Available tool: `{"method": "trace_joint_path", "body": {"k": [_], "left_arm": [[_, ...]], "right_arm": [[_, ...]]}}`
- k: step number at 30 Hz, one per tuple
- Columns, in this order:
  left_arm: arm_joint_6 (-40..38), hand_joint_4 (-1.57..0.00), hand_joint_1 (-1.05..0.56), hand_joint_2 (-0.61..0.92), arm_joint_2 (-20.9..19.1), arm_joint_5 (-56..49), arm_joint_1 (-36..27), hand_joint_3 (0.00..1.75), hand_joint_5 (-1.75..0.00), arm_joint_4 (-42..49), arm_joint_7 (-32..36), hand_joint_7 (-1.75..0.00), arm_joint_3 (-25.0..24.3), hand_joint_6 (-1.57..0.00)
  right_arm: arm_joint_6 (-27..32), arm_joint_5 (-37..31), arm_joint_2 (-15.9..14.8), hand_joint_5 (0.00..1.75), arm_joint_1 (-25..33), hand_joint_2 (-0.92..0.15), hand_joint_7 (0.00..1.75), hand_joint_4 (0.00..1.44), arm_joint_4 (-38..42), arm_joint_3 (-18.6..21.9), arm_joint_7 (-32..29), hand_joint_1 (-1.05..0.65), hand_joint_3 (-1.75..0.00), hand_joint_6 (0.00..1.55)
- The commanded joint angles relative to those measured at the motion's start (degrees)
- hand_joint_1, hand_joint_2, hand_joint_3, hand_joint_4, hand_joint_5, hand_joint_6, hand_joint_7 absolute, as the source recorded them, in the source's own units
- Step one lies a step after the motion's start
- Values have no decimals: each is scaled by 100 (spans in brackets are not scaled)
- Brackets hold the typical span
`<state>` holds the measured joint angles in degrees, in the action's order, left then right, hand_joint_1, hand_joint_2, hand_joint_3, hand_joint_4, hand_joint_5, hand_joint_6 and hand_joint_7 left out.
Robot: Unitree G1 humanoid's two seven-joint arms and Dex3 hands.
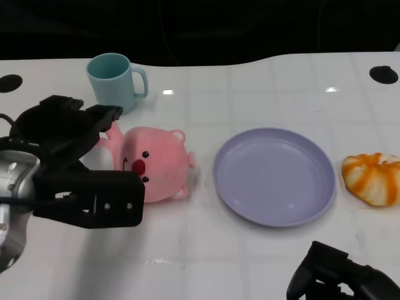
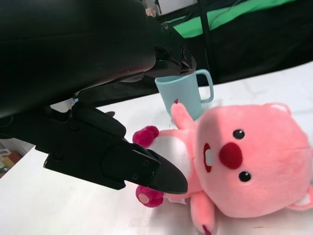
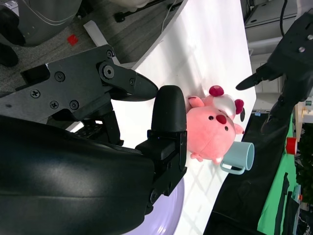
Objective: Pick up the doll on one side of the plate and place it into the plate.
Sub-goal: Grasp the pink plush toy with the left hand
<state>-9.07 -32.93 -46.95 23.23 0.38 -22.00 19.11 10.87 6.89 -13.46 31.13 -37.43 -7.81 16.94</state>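
Your doll lies on the white table just left of the lavender plate, face up toward the head camera, head pointing at the plate and body running back toward your left hand. A narrow strip of bare table separates its ear from the plate's rim, so the two are near but apart. Behind the doll stands a light blue mug, handle turned toward the plate; one raised pink arm reaches close to the mug's base. You have open table in front of the doll, toward the near edge, and between mug and plate.

The doll is a soft pink plush with a rounded head, black bead eyes, a red nose, a white tooth and darker magenta paws.

Your left hand hovers over the doll's body end with its fingers spread above and beside it, holding nothing; the wrist view shows a gap between fingertip and plush. Your right hand hovers at the near edge, right of the plate, fingers closed and empty.

An orange-and-white striped bun-shaped toy rests just past the plate's right rim.
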Motion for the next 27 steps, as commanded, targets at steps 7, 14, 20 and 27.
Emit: {"method": "trace_joint_path", "body": {"k": [7, 14, 20, 27], "left_arm": [[100, -4, -71, 92, 196, -239, 594, 1, -21, 1099, -60, 0, 462, -19], [165, -7, -69, 92, 491, -248, 994, 1, -16, 2031, -40, 0, 740, -20], [251, -7, -67, 92, 778, -269, 1335, 1, -12, 2931, 56, 0, 1023, -19], [572, -14, -63, 90, 1150, -192, 1675, 0, -11, 4125, 484, -1, 1314, -23]], "right_arm": [[-108, 24, -78, 175, 120, -75, 170, 66, -98, 44, 36, -18, -82, 44], [-90, 41, -92, 175, 185, -75, 170, 65, -138, 61, 56, -18, -82, 44], [-174, 13, -120, 175, 213, -74, 169, 65, -94, 75, 86, -17, -82, 43], [-197, 30, -107, 175, 245, -75, 169, 64, -75, 81, 94, -17, -82, 43]]}}
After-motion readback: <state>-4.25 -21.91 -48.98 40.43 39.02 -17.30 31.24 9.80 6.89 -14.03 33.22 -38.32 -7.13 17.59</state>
